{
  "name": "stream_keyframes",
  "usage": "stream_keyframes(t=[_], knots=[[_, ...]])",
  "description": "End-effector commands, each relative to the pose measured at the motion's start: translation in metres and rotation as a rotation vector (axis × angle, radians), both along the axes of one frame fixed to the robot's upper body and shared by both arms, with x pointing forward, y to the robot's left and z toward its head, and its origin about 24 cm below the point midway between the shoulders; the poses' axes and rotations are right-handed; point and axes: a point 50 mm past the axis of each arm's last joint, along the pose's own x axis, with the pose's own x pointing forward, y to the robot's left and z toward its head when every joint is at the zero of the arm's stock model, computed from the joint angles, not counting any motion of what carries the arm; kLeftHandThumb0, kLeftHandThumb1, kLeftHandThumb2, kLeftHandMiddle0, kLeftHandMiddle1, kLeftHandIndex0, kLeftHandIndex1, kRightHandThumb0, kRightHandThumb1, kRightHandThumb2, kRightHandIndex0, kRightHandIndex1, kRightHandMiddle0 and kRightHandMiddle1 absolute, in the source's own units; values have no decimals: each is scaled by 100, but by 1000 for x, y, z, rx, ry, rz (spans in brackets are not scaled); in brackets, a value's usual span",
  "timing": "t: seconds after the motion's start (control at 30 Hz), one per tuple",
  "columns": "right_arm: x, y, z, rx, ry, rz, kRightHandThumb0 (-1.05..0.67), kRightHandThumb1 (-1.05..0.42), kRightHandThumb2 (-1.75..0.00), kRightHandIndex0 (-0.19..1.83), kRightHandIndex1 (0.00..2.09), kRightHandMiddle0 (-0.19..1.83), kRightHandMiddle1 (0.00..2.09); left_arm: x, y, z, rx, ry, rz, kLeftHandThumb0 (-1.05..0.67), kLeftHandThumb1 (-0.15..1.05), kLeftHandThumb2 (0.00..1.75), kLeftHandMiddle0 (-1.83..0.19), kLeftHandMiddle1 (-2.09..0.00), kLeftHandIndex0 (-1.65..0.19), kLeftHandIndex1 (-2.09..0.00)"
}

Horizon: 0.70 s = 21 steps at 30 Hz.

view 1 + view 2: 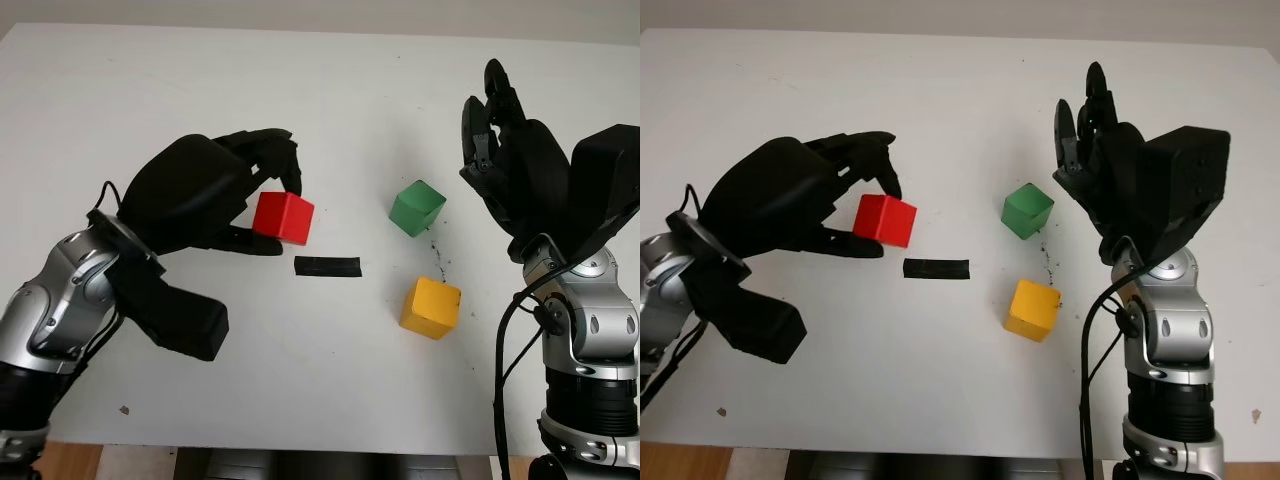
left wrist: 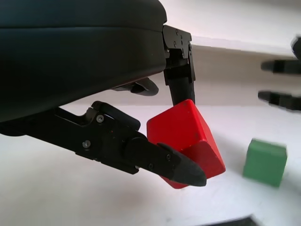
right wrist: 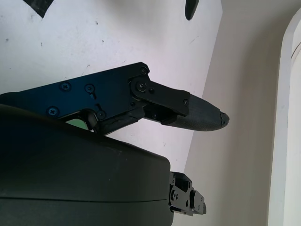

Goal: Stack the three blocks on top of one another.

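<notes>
Left hand (image 1: pixel 215 190), fingers first: one fingertip (image 2: pixel 186 169) presses the near face of the red block (image 1: pixel 284 217) and an opposing finger (image 2: pixel 178 87) comes down on its far side, so the fingers are curled in on the block and pinching it. In the left wrist view the block sits tilted in the pinch, one corner pointing down; that corner is clear of the table (image 1: pixel 330 90). The block is left of the table's middle, well in from the left edge.

A short strip of black tape (image 1: pixel 327 266) lies on the table just beside the red block, toward the near edge. Green block (image 1: pixel 417 207) sits right of centre, with the yellow block (image 1: pixel 431 307) nearer the near edge than it; the two are apart, not touching.

Right hand (image 1: pixel 500 125) is raised above the right side of the table, beside the green block, holding nothing and open.

Judgement: step in hand is carrying the red block, already lifted; no stack begun, all three blocks separate.

To do it well:
- Level the block before lowering. A tilted grip will likely set it down on an edge.
- Keep it lifted, clearing the tape strip.
- Choose a base (green or yellow) and approach from above, faces square to the base, release only once seated flat.
- Keep the right hand away from the base block.
</notes>
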Motion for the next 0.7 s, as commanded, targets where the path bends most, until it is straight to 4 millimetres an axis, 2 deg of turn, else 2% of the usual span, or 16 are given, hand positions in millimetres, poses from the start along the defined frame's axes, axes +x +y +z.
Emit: stream_keyframes(t=[0.0,0.13,0.2,0.3,0.4,0.53,0.6,0.67], knots=[[-3,0,2,0,-12,-4,-63,-105,-70,-19,0,-19,0,3,-8,0,-30,19,-27,-49,105,18,-34,-16,-23,-175],[-4,0,1,-4,-13,0,-63,-105,-70,-19,0,-19,0,8,-15,-6,-84,76,-40,-47,105,17,-32,-20,-21,-169],[-4,-1,1,-3,-14,-2,-63,-105,-69,-19,0,-19,0,12,-19,-12,-109,100,-33,-47,105,13,-25,-37,-23,-166],[-4,-1,1,-5,-14,-4,-63,-105,-69,-19,0,-19,0,16,-23,-19,-143,135,-40,-46,105,13,-6,-73,-23,-167],[-5,-1,1,-12,-14,-8,-63,-105,-69,-19,0,-19,0,18,-27,-26,-159,194,-55,-46,105,14,1,-84,-22,-175],[-5,-2,1,-13,-14,-10,-64,-105,-68,-19,0,-19,0,19,-30,-32,-170,279,-73,-47,105,16,-1,-77,-20,-181],[-5,-1,1,-13,-13,-8,-64,-105,-68,-19,0,-19,0,19,-31,-35,-165,313,-76,-47,105,16,-10,-60,-21,-180],[-5,-1,1,-15,-15,-5,-64,-105,-68,-19,0,-19,0,17,-32,-37,-158,324,-78,-48,105,15,-13,-53,-22,-180]])
